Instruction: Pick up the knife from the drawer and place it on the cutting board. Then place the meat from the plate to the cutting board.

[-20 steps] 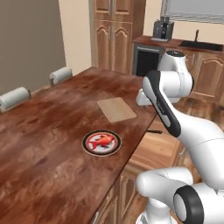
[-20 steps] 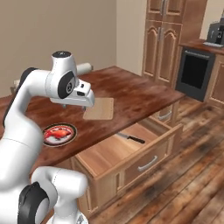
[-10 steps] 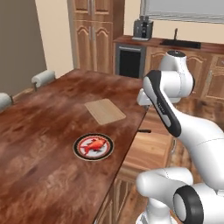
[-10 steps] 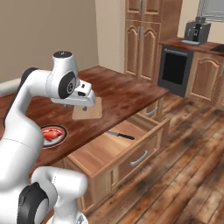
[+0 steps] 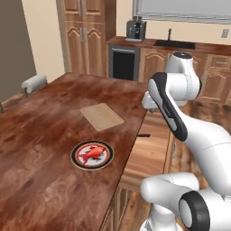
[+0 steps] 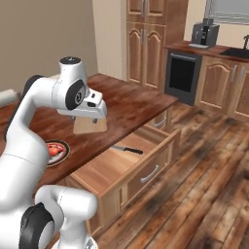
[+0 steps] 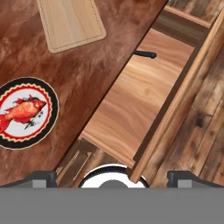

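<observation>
We see the drawer pulled open below the table, with the knife lying inside near its back. On the table, the meat sits on the plate, the cutting board at its 12 o'clock. Our gripper hangs above, jaws spread wide and empty.

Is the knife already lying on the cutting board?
No, the knife lies inside the open drawer, while the cutting board on the table has nothing on it.
</observation>
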